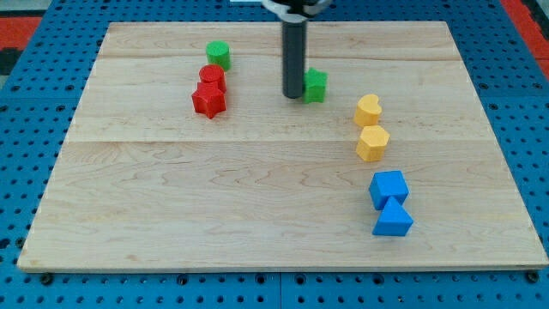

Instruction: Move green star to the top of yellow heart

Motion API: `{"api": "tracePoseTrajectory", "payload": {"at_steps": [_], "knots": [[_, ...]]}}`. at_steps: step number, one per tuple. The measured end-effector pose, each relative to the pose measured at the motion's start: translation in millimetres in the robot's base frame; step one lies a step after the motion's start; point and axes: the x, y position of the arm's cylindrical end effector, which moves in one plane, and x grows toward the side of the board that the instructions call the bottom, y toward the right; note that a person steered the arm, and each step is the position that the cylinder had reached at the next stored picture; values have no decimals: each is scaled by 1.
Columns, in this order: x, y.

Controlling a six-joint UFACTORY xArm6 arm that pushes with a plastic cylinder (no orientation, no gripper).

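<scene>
The green star (316,85) lies on the wooden board, upper middle. My tip (292,94) rests right against its left side, touching or nearly touching it. The yellow heart (368,110) lies to the right of the star and a little lower, about a block's width away. The rod comes down from the view's top and hides a small part of the star's left edge.
A yellow hexagon (372,142) sits just below the heart. A blue cube (389,189) and blue triangle (393,219) lie lower right. A green cylinder (218,55), red cylinder (212,78) and red star (208,101) cluster at upper left. The board (171,197) ends at blue pegboard.
</scene>
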Motion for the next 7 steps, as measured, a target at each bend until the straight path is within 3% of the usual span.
{"api": "tracePoseTrajectory", "payload": {"at_steps": [1, 3, 4, 5, 6, 7], "knots": [[-25, -27], [-20, 44], [-20, 46], [-18, -6], [53, 16], [34, 23]]}}
